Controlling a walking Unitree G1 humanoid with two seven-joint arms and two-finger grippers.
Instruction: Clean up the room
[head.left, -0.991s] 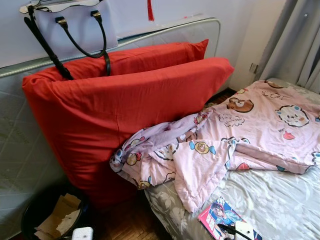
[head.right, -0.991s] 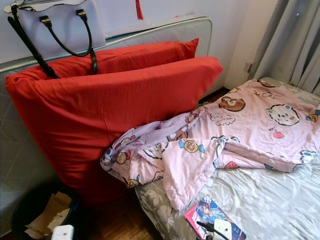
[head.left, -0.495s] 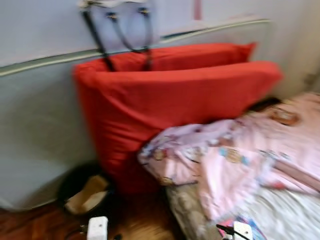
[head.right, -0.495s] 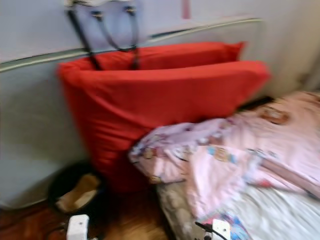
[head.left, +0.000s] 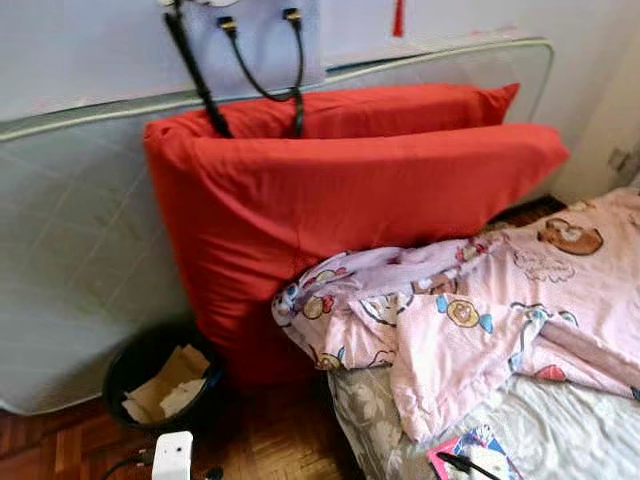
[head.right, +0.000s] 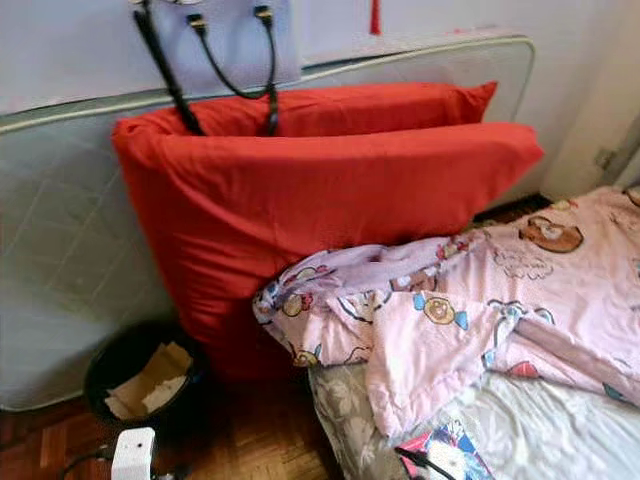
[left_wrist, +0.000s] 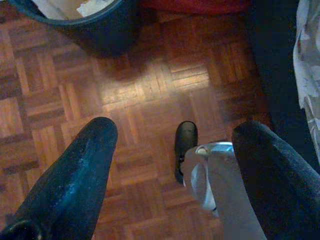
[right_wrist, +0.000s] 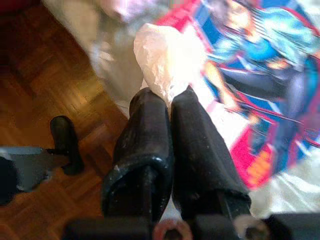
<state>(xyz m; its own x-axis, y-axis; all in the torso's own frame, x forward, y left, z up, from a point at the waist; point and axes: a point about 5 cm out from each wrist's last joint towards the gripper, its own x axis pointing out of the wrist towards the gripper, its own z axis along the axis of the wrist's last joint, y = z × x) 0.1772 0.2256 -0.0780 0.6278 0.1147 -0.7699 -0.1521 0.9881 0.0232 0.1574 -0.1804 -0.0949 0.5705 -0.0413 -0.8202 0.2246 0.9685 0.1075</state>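
Pinching a crumpled white scrap of paper (right_wrist: 167, 57) between closed fingers, my right gripper (right_wrist: 170, 100) hovers over the colourful comic book (right_wrist: 260, 85) at the bed's edge; I judge it should swing left, stay clamped, and release above the round black wastebasket (head.left: 125, 365), while the left gripper (left_wrist: 175, 150) hangs wide open, empty.

A bin (head.left: 150, 375) sits on the floor (left_wrist: 150, 85) left of the bed (head.left: 560, 440), mattresses (head.left: 340, 200) behind.

No legible text anywhere, not even on the illustrated book cover (right_wrist: 260, 75).
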